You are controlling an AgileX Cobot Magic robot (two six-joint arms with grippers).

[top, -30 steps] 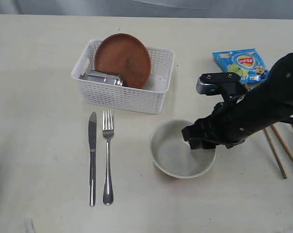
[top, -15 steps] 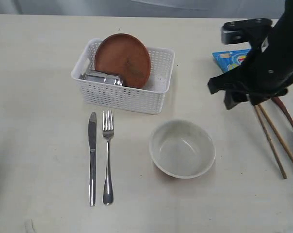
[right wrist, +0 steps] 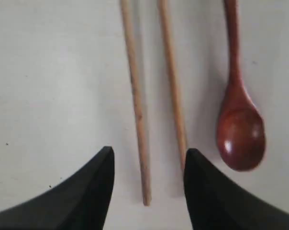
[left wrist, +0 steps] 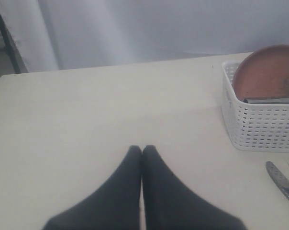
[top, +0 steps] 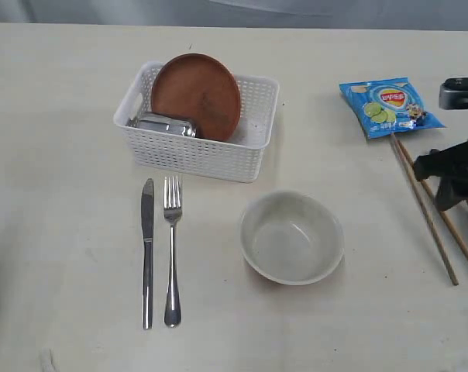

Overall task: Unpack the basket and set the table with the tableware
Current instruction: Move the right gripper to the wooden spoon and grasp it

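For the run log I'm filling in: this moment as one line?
left gripper shut, empty | right gripper open over chopsticks | plate, cup in basket | bowl on table

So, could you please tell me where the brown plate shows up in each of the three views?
Exterior view: the plate leans in the basket, above centre-left.
Left wrist view: the plate stands in the basket, partly cut by the frame's edge.
Right wrist view: not in it.
Shared landmark: the white basket, in the exterior and left wrist views.

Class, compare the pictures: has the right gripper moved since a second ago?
Yes. The right gripper left the bowl and went rightward, now over the chopsticks, jaws apart.
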